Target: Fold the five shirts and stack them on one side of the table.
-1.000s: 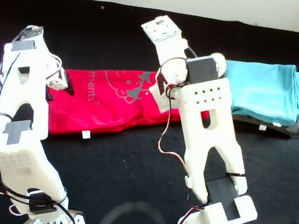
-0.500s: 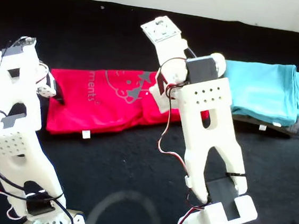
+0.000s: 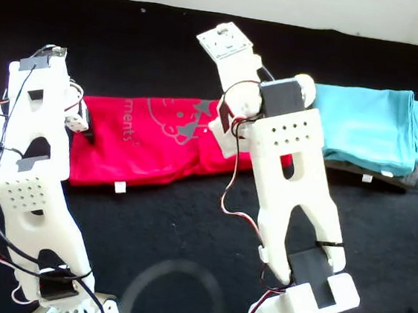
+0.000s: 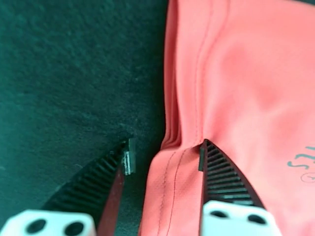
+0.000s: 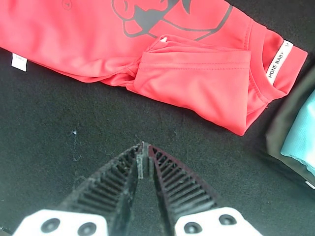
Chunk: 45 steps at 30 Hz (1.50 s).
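Left end effector (image 4: 166, 150) back astride red shirt (image 4: 246, 73)

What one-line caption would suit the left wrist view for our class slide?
Open left gripper straddling the edge of the red shirt on the black table.

Even, bright light, faint shadows on the black table (image 3: 150, 218), mild glare on a white arm (image 3: 291, 158)
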### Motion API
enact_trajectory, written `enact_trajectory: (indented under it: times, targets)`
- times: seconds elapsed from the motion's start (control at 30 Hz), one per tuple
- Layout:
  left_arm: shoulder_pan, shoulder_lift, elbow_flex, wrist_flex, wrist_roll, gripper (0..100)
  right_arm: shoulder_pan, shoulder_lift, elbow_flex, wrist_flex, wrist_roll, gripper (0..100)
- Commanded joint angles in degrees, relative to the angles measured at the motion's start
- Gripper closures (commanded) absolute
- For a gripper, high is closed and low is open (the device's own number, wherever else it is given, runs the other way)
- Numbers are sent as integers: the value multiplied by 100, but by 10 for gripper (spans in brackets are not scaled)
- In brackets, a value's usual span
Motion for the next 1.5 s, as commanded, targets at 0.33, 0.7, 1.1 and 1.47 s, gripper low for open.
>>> enact_trajectory:
  times: [0.33,0.7,1.1,1.47]
  targets:
    - [145,312,-145,229,35,989,75,-1429,-13,-4,62,991]
    - [-1437,945,-2220,1310,-738,990,75,-1956,4,48,35,991]
    - [-1253,954,-3011,2092,-853,990,681,-3459,3363,-1147,35,991]
    - [699,-1516,-963,2084,-563,990,2237,-5473,8734,-4224,44,991]
